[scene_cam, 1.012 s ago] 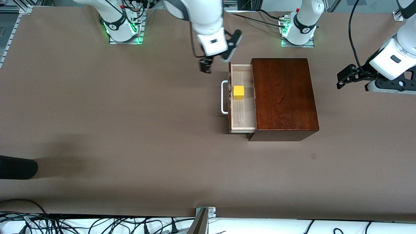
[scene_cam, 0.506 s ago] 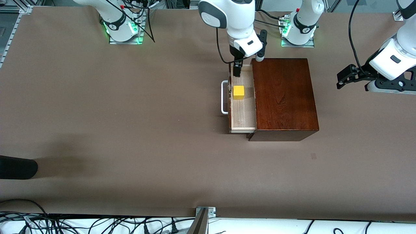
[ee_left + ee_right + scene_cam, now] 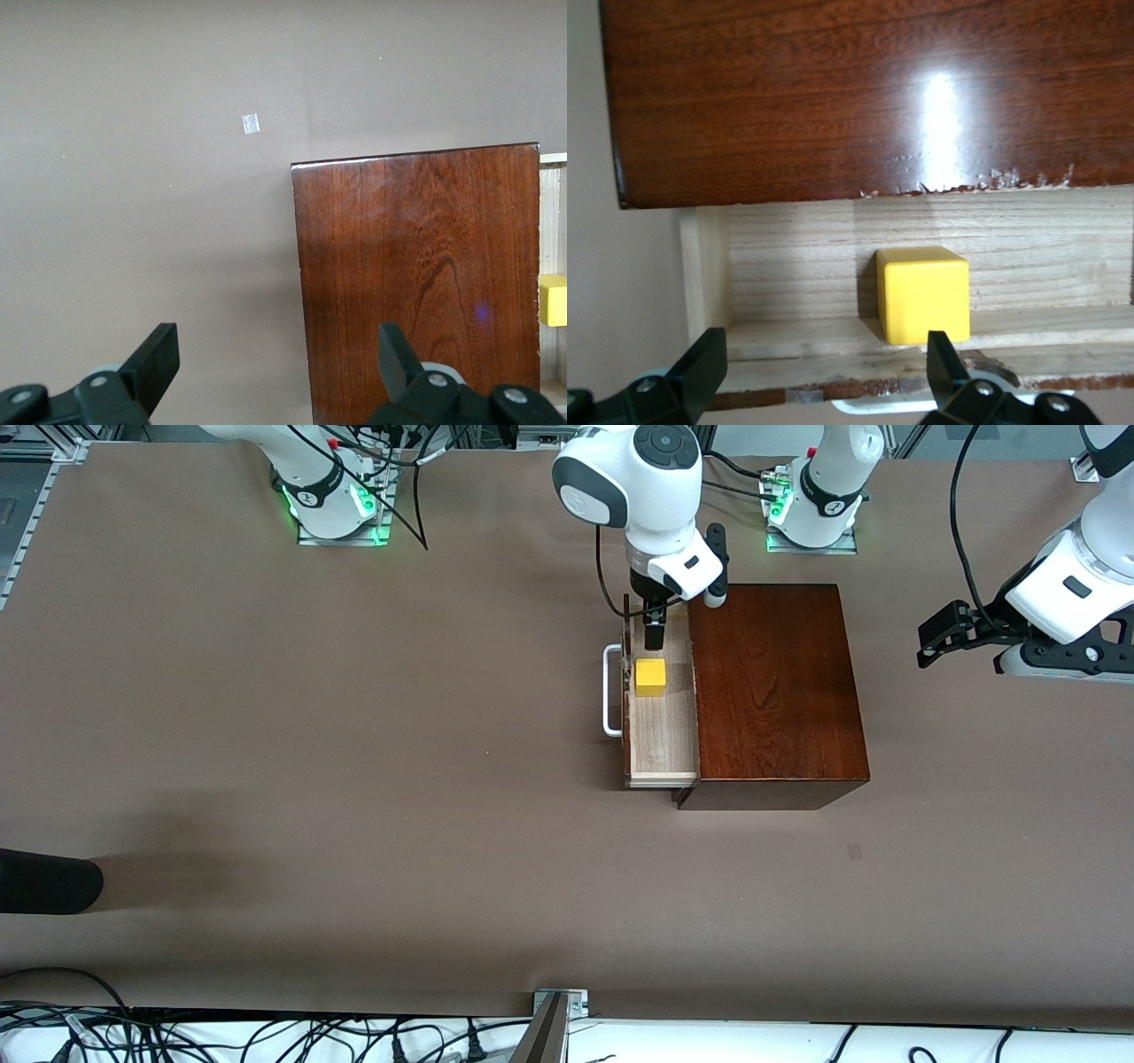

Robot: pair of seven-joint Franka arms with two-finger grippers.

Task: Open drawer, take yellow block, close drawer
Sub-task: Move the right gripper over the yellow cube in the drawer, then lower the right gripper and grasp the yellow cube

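1. I see the right hand (image 3: pixel 653 633) with fingers spread wide, holding nothing, poised over the pulled-out drawer (image 3: pixel 660 726) at the end nearest the robot bases.
2. The small bright yellow cube (image 3: pixel 650 677) sits in the drawer's pale wood interior, against its front wall, just nearer the front camera than the right hand.
3. The drawer's white U-shaped bar handle (image 3: pixel 608 691) faces the right arm's end of the worktop (image 3: pixel 354 735).
4. The dark reddish-brown polished wooden box (image 3: pixel 775 691) holds the drawer.
5. The left hand (image 3: pixel 941 638) waits, fingers spread wide and empty, above the worktop toward the left arm's end.
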